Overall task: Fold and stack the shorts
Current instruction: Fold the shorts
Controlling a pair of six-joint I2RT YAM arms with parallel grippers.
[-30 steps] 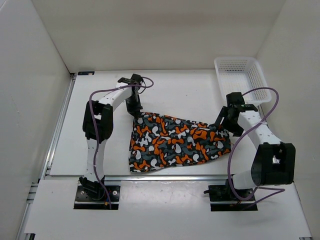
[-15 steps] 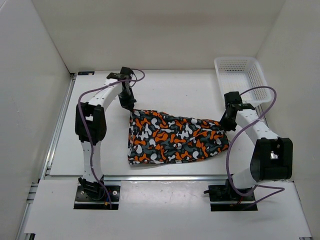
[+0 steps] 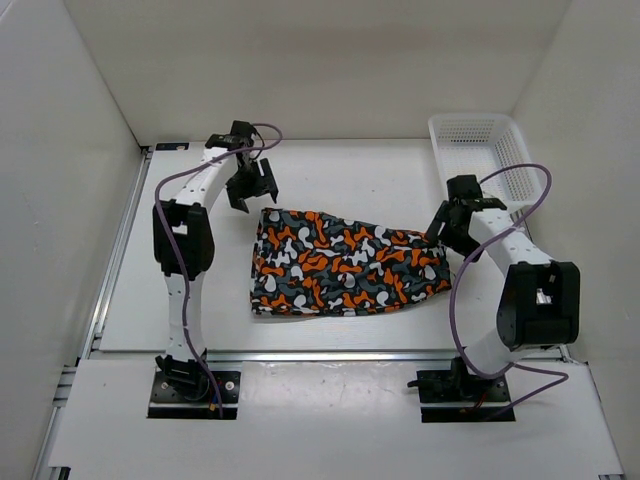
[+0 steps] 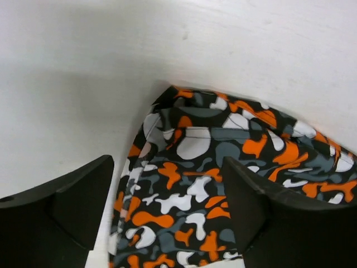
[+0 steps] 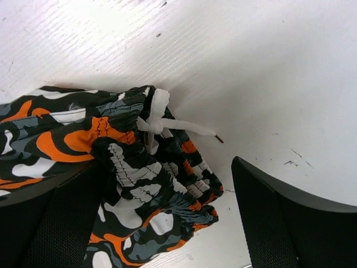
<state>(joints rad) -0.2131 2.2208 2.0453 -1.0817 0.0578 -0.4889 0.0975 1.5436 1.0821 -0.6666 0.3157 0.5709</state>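
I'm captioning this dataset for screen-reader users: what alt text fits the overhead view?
Camouflage-print shorts lie flat mid-table between two robot arms, the left gripper open near their far-left corner and the right gripper open at their right end. A white mesh basket stands far right.

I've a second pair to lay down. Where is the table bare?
Widest bare patch: far table between shorts and back wall, from the left gripper across to the basket. Another lies between the shorts and the left arm. Crowded between shorts, right gripper and basket.
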